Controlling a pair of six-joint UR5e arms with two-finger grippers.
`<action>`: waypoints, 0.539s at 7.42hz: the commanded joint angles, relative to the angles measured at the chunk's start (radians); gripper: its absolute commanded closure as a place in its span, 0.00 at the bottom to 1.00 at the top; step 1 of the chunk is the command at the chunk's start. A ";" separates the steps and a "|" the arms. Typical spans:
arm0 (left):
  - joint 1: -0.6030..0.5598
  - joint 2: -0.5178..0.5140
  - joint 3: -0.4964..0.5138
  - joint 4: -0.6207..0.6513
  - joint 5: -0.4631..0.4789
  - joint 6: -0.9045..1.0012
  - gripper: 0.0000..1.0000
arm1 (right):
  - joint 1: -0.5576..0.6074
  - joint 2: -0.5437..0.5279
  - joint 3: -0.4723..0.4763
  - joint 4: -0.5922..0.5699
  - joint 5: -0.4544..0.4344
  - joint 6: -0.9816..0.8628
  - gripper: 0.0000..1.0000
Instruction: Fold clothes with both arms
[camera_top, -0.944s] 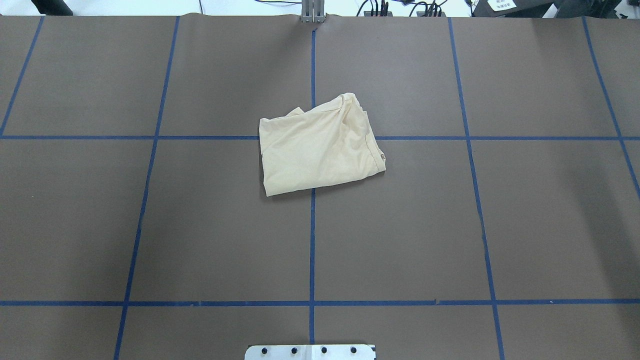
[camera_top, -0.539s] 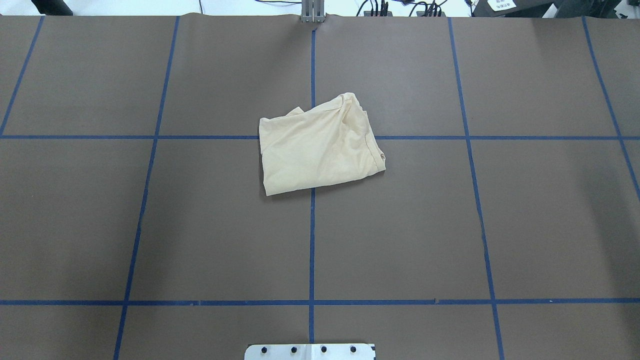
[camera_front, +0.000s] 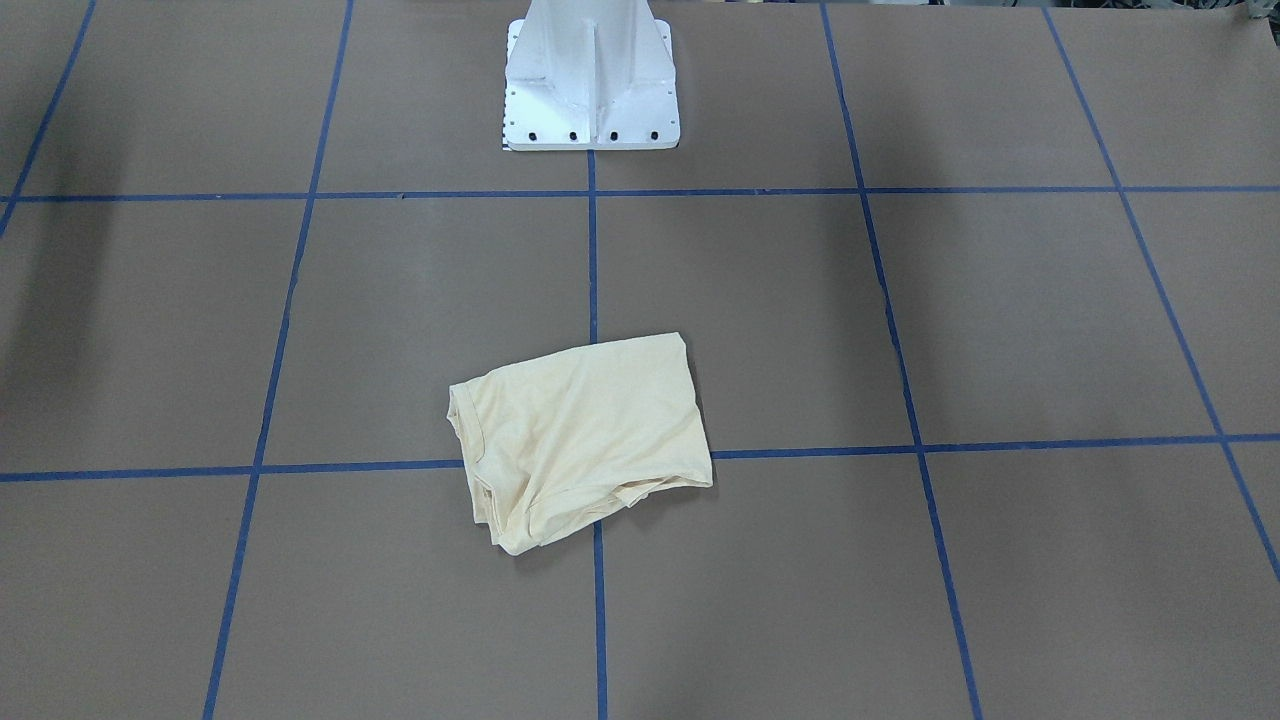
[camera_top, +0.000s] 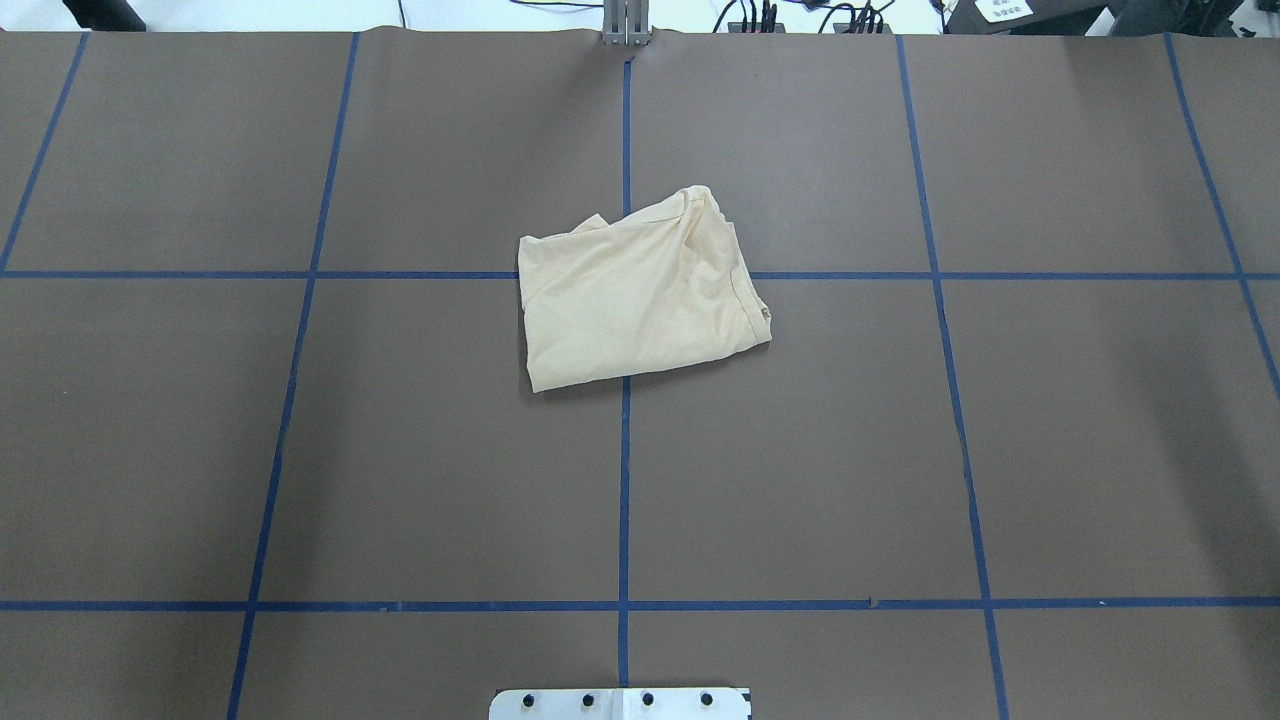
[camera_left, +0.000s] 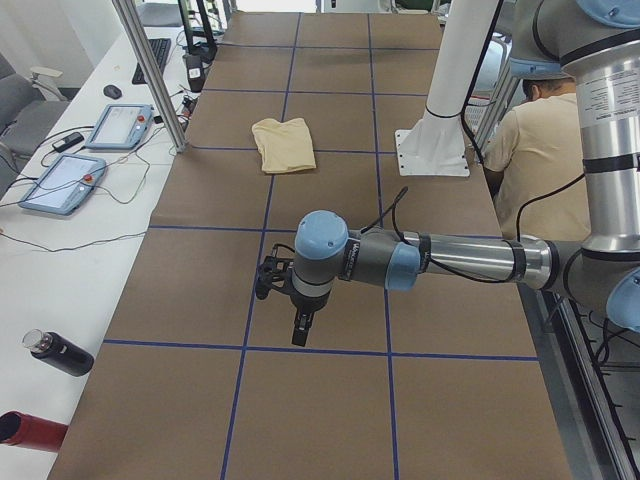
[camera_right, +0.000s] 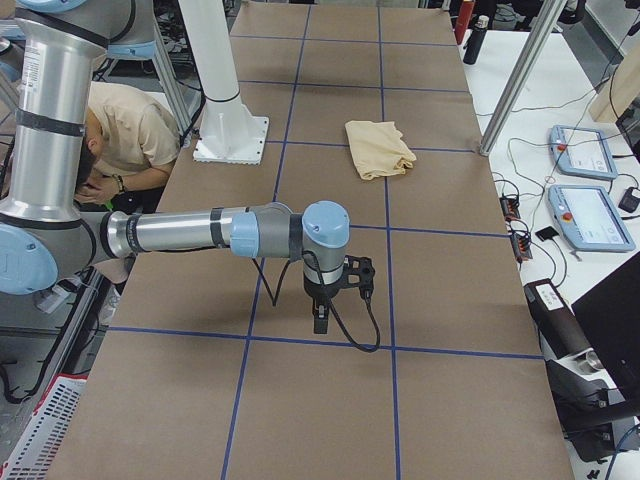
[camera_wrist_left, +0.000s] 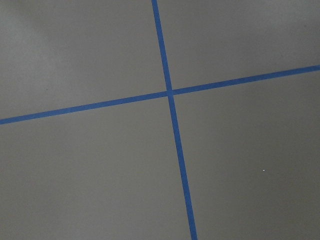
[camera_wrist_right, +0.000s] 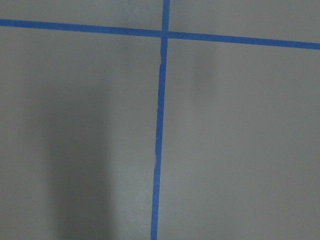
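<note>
Nothing has moved since the earlier overhead pictures: we see the folded T-shirt (camera_top: 640, 295) just above frame centre on the brown table (camera_top: 420, 460), while left gripper (camera_left: 298, 335) and right gripper (camera_right: 320, 322) hang mid-frame in the side views, and we cannot tell whether their fingers are apart or together.

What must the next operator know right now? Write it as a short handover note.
Left gripper: low over bare table near the robot's left end, holding nothing; open or shut cannot be told.
Right gripper: the same at the right end, holding nothing; state cannot be told.
T-shirt: in the middle of the table, across a crossing of the blue tape lines, touched by neither arm.
Done: it lies folded into a compact, roughly rectangular bundle.
Left: probably little. The edge far from the robot is rumpled, so a tidy-up may be wanted.
</note>
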 joint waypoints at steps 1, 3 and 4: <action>0.000 0.004 0.044 0.003 -0.007 -0.002 0.00 | -0.006 0.000 0.000 0.000 0.013 0.000 0.00; 0.000 0.020 0.036 -0.008 -0.009 0.013 0.00 | -0.006 0.000 -0.002 0.000 0.013 0.000 0.00; 0.003 0.017 0.041 -0.016 -0.007 0.010 0.00 | -0.006 0.000 0.000 0.000 0.013 0.000 0.00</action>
